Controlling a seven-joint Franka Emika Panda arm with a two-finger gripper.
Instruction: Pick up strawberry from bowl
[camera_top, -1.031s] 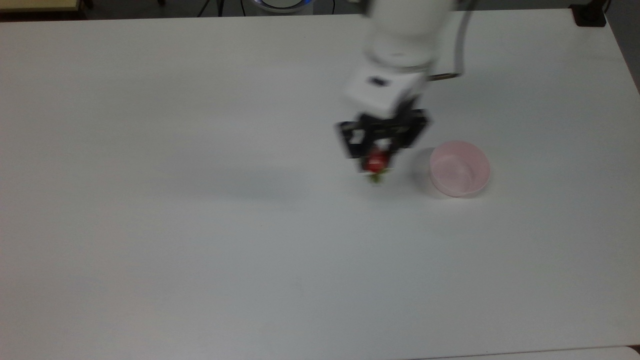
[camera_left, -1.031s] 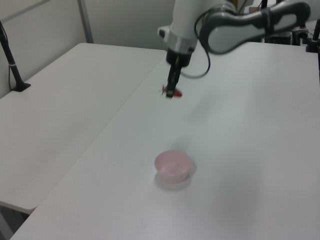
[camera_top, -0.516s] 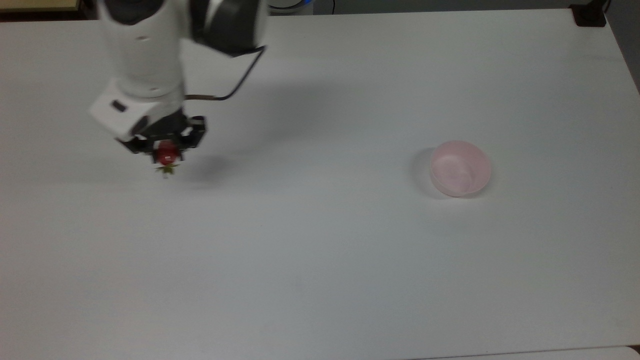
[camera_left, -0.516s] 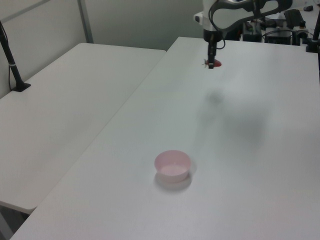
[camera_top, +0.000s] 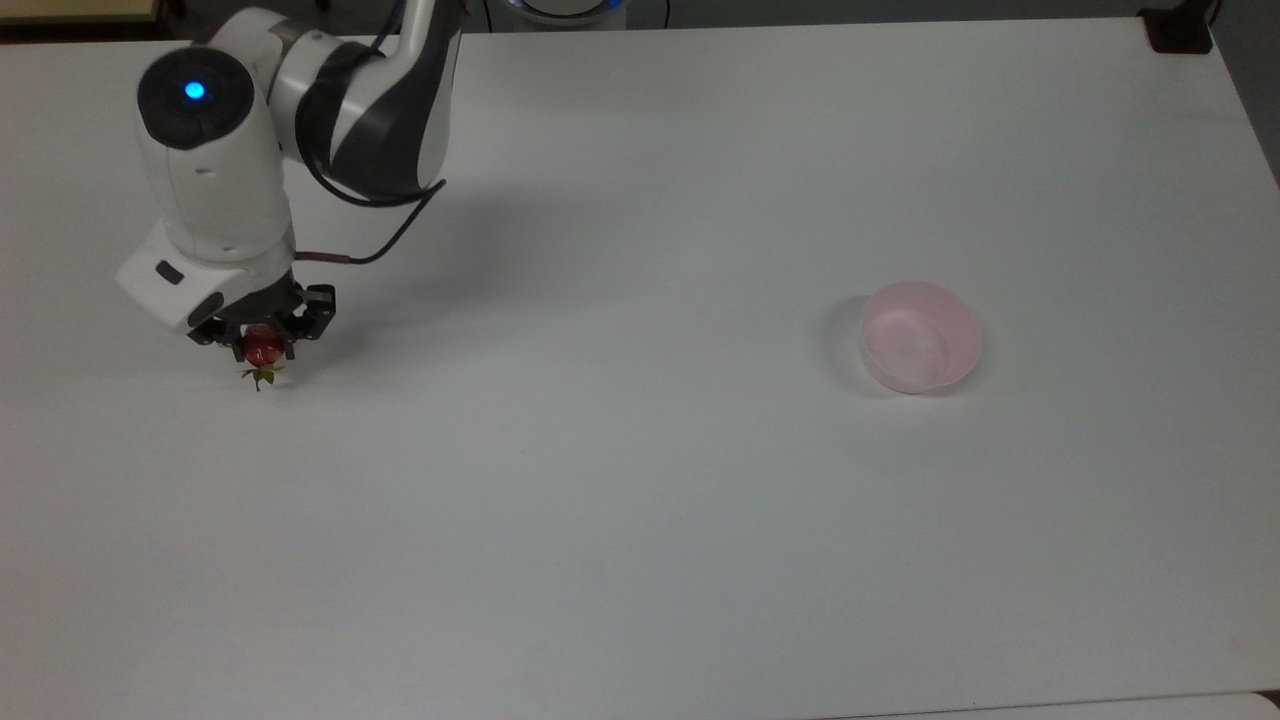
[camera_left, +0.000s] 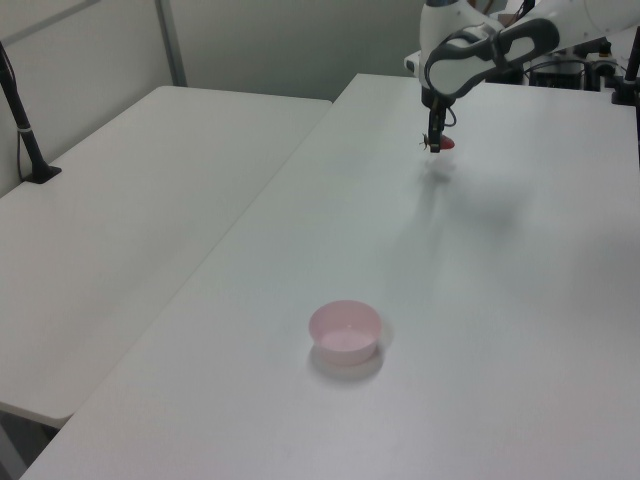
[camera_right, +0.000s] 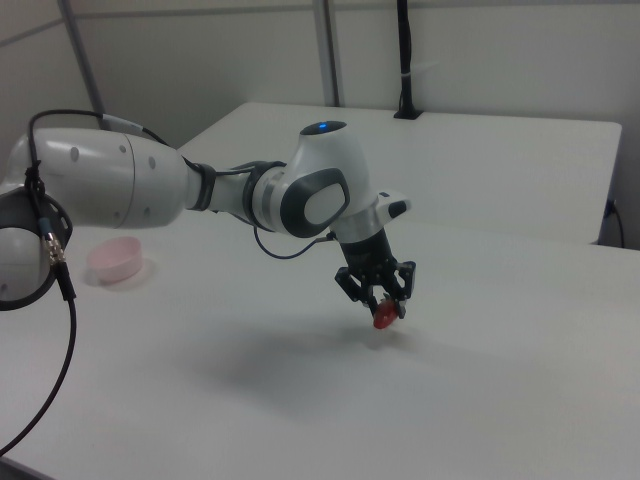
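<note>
The small red strawberry with its green cap hangs in my gripper, which is shut on it, at the top view's far left. In the right view the strawberry hangs just above the white table under my gripper. In the left view the strawberry and my gripper are far back on the table. The pale pink bowl stands empty at the top view's right, far from the gripper. It also shows as the bowl near the front in the left view and the bowl at the right view's left.
A second white table adjoins on the left view's left, with a black pole clamped at its edge. A black clamp sits at the top view's far right corner. My arm reaches across from the right view's left.
My gripper has carried the strawberry further toward the top view's left, away from the bowl, and lowered it closer to the table. The bowl has stayed put.
</note>
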